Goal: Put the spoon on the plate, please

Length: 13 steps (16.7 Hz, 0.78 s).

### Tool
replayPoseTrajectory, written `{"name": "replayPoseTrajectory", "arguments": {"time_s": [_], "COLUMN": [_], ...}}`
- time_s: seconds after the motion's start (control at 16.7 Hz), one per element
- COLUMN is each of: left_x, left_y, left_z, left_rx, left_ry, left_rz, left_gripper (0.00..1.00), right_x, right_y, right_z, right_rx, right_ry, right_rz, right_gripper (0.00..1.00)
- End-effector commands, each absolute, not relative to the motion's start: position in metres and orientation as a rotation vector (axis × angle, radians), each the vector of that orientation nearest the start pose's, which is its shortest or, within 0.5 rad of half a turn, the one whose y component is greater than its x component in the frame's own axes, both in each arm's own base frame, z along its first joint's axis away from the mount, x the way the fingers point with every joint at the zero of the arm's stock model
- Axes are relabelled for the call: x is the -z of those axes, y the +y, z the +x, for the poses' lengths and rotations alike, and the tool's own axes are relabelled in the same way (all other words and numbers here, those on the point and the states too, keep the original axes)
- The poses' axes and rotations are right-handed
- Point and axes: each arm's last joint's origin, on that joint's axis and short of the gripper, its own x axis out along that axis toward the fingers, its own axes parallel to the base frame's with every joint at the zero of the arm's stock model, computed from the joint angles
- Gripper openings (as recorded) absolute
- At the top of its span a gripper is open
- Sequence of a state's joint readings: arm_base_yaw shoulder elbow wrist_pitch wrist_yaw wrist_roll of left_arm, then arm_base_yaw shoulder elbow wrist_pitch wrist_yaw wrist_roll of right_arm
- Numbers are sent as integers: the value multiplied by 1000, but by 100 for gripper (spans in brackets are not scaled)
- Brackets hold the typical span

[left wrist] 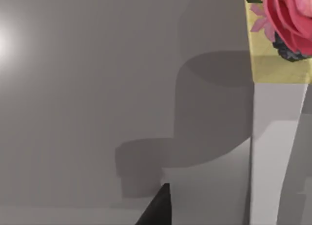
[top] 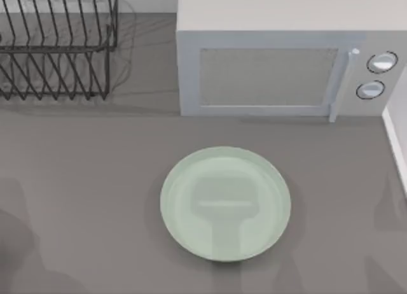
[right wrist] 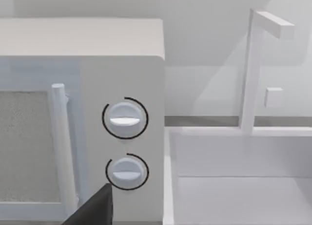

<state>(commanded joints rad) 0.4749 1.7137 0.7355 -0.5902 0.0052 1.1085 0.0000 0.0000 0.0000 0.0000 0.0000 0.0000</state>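
Observation:
The pale mint-green plate (top: 226, 203) lies flat on the grey counter, in the front middle of the top view, with nothing on it. The spoon is out of view. A dark part of my left gripper (left wrist: 157, 211) pokes into the left wrist view over bare grey counter. In the right wrist view, a dark part of my right gripper (right wrist: 95, 208) sits in front of the microwave's two dials (right wrist: 125, 119).
A white microwave (top: 286, 52) stands behind the plate with its door shut. A black wire dish rack (top: 54, 42) is at the back left. A white sink (right wrist: 239, 186) with a tap (right wrist: 251, 69) lies right of the microwave. A white-and-yellow block with a pink flower (left wrist: 282, 30) stands near the left gripper.

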Motion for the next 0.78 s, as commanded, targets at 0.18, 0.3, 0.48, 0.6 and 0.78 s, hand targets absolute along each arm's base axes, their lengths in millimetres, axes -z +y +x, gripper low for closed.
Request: {"name": "replayPoseTrajectory", "arguments": {"time_s": [0.18, 0.3, 0.48, 0.6, 0.78], "left_x": [-92, -92, -114, -123, -148], "left_y": [115, 115, 114, 116, 118], "left_z": [222, 222, 222, 224, 227], "left_rx": [495, 495, 486, 485, 488], "left_ry": [1508, 1508, 1495, 1493, 1500], "left_rz": [492, 492, 475, 477, 473], "left_gripper": [0, 0, 0, 0, 0], "right_x": [-160, -160, -160, -160, -160], "right_y": [-1, -1, -1, -1, -1], "right_z": [106, 106, 106, 106, 106], "right_rx": [0, 0, 0, 0, 0], "right_ry": [0, 0, 0, 0, 0], "right_rz": [0, 0, 0, 0, 0], "right_gripper": [100, 100, 100, 100, 100]}}
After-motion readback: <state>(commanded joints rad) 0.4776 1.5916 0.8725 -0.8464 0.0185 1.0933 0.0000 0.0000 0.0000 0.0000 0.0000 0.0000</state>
